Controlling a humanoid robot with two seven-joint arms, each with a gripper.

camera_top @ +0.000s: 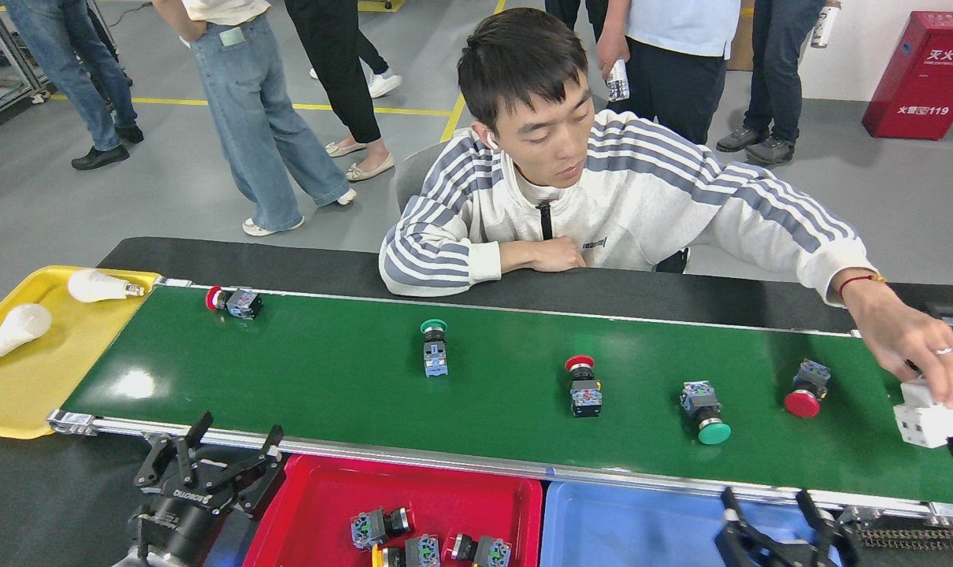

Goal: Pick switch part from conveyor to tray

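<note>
The conveyor (350, 394) carries several switch parts. A red-capped one (232, 301) lies far left, then a green-capped one (435, 350), a red-capped one (583, 387), a green-capped one (705, 409) and a red-capped one (806, 390). The red tray (445, 492) below the belt holds several switch parts (378, 526). My left gripper (220, 449) stands open and empty just left of the red tray. At the blue tray's (626, 520) right end, my right gripper (766, 504) pokes up from the bottom edge, open and empty.
A seated person leans on the far side; their hand (917, 346) holds a white block (929, 417) on the belt's right end. A yellow tray (20, 394) with two light bulbs sits at the belt's left end. Several people stand behind.
</note>
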